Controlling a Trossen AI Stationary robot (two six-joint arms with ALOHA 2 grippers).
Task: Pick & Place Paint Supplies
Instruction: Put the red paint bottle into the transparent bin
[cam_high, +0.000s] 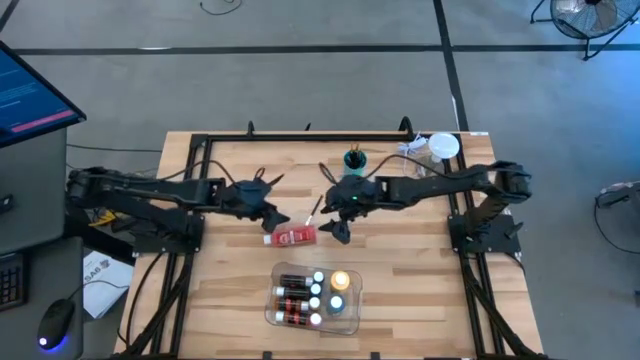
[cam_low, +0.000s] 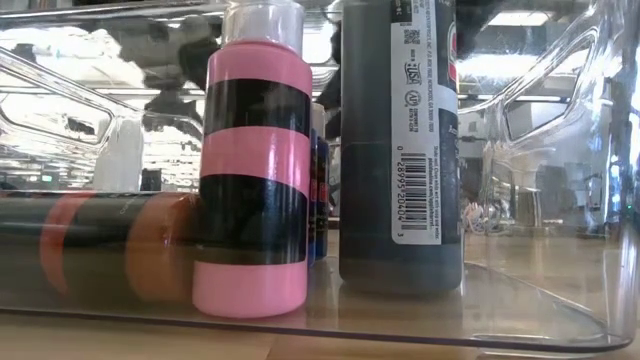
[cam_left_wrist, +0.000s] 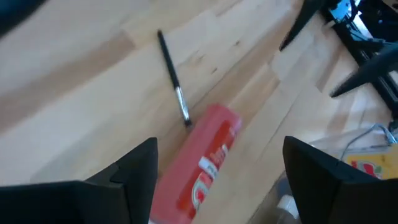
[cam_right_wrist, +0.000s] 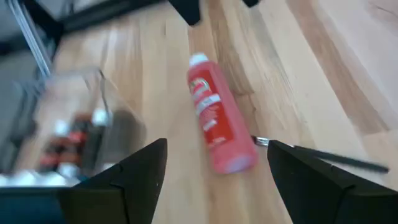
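A red paint bottle (cam_high: 293, 237) with a white cap lies on its side on the wooden table; it shows as the red bottle (cam_left_wrist: 208, 158) in the left wrist view and the red bottle (cam_right_wrist: 217, 121) in the right wrist view. A thin dark brush (cam_high: 313, 212) lies flat just beyond it, also seen as the brush (cam_left_wrist: 173, 78). My left gripper (cam_high: 279, 220) hovers open above the bottle's left side. My right gripper (cam_high: 336, 228) hovers open just right of it. Neither touches anything.
A clear tray (cam_high: 352, 322) near the front edge holds several bottles, among them a pink-striped bottle (cam_low: 250, 170) and a dark bottle (cam_low: 400, 140). A teal cup (cam_high: 354, 158) with brushes stands at the back, white items (cam_high: 440, 148) at the back right.
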